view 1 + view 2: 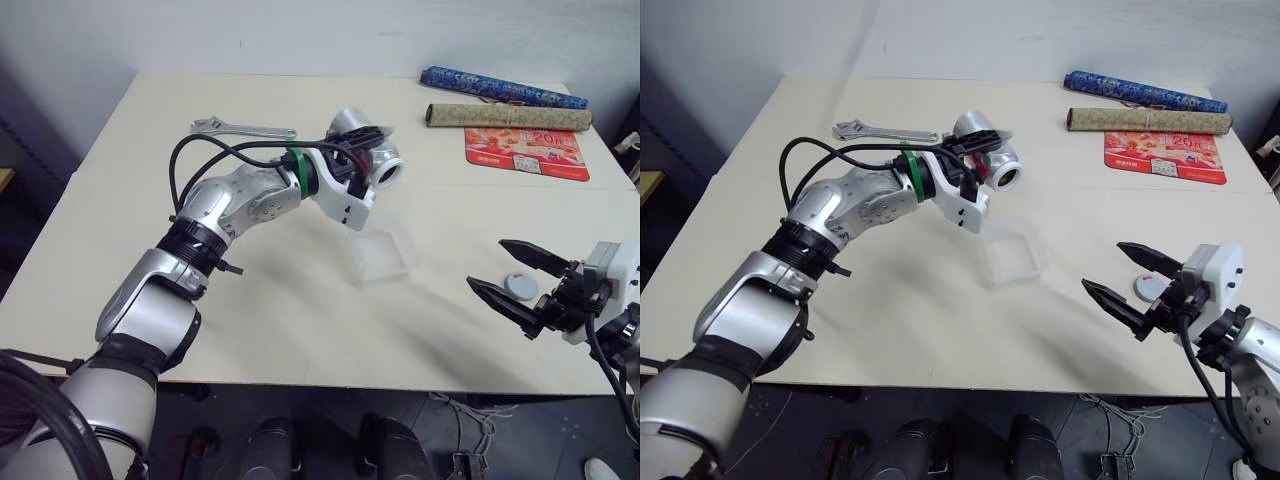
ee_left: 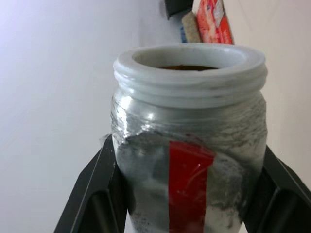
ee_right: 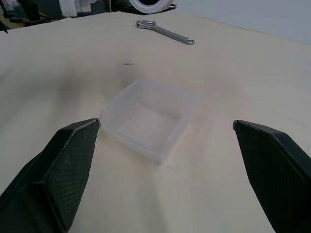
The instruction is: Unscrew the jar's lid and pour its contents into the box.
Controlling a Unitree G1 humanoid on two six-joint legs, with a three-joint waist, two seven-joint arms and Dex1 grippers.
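Left hand (image 1: 368, 160): clenched on the jar (image 1: 372, 150), held above the bench (image 1: 150, 200), tipped on its side, open mouth facing the right hand.
Jar: lid off; brownish contents (image 2: 187, 67) visible just inside the rim.
Box (image 1: 378, 251): on the bench, below the jar.
Right hand (image 1: 512, 278): released, fingers spread wide, holding nothing, pointing toward the box.
Lid (image 1: 520, 286): flat on the bench, behind the right hand's fingers.
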